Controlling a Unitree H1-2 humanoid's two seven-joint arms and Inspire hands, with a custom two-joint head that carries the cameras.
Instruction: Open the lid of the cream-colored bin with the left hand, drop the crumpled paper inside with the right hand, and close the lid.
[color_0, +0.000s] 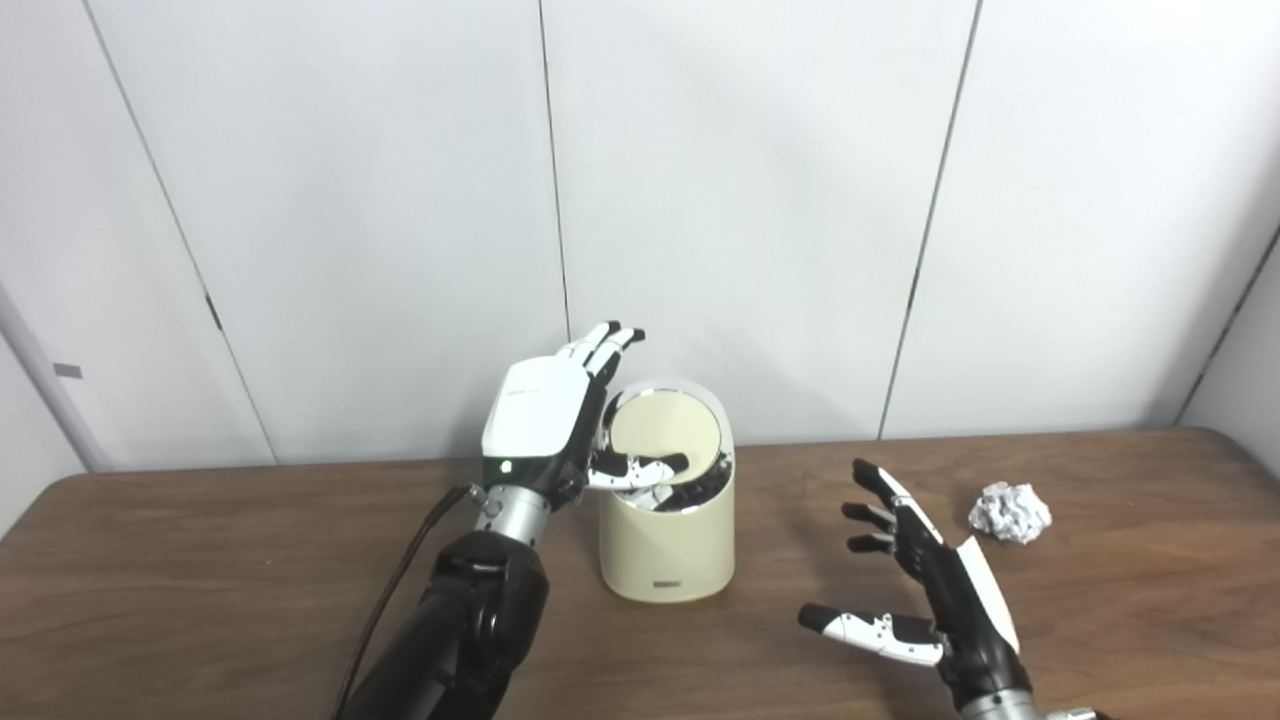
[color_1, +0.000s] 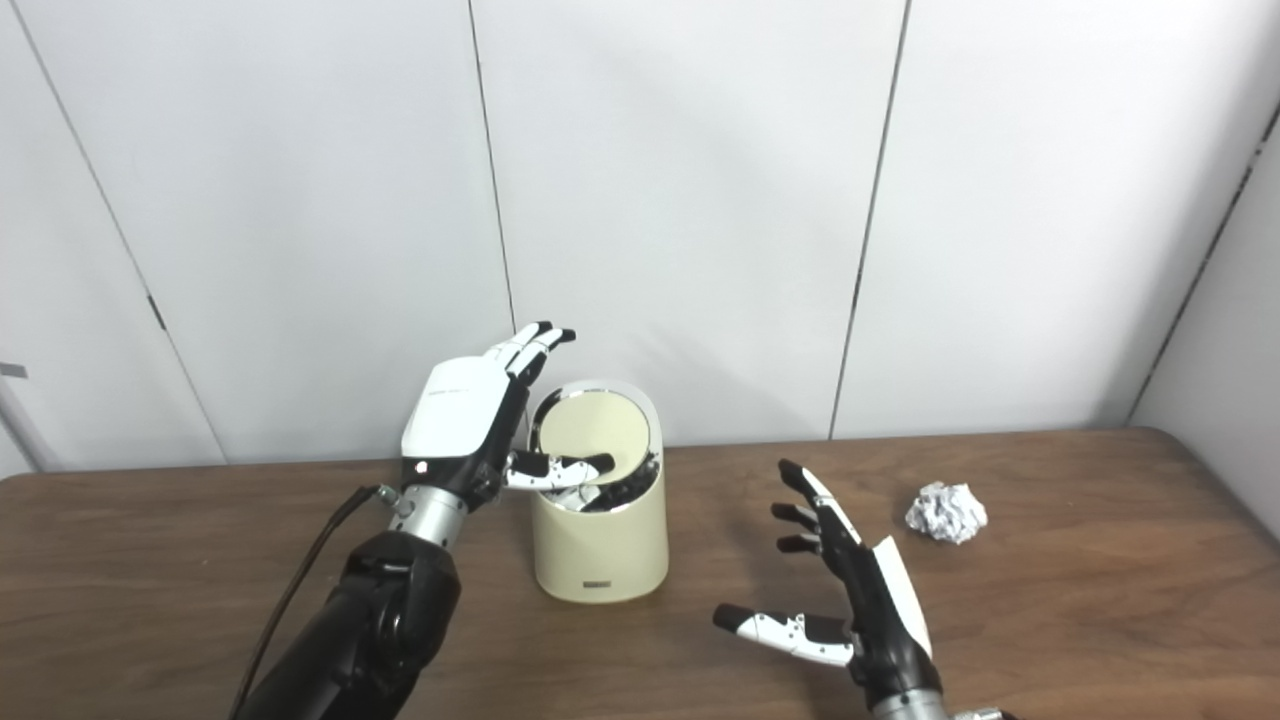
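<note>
Cream-colored bin (color_0: 667, 545): cylindrical, upright on the brown wooden table (color_0: 200, 590), set toward the table's far edge and left of centre; small dark label at the foot of its front wall. Lid (color_0: 665, 437): round, cream face with a shiny rim, shut, lying in the bin's slanted top and covering the mouth. My left hand (color_0: 545, 420): raised at the bin's 9 o'clock, white back toward the camera, fingers (color_0: 605, 345) straight and pointing up past the lid's left edge, thumb (color_0: 640, 468) stretched over the lower front part of the closed lid; the hand grips nothing, though whether it touches the lid I cannot tell. Crumpled paper (color_0: 1010, 512): white ball lying on the table at the bin's 3 o'clock, well apart from it. My right hand (color_0: 925, 585): at the bin's 4 o'clock, between bin and paper but nearer the camera, fingers spread wide and empty, thumb pointing left, clear of the paper. White panelled wall (color_0: 750, 200): behind the table.
</note>
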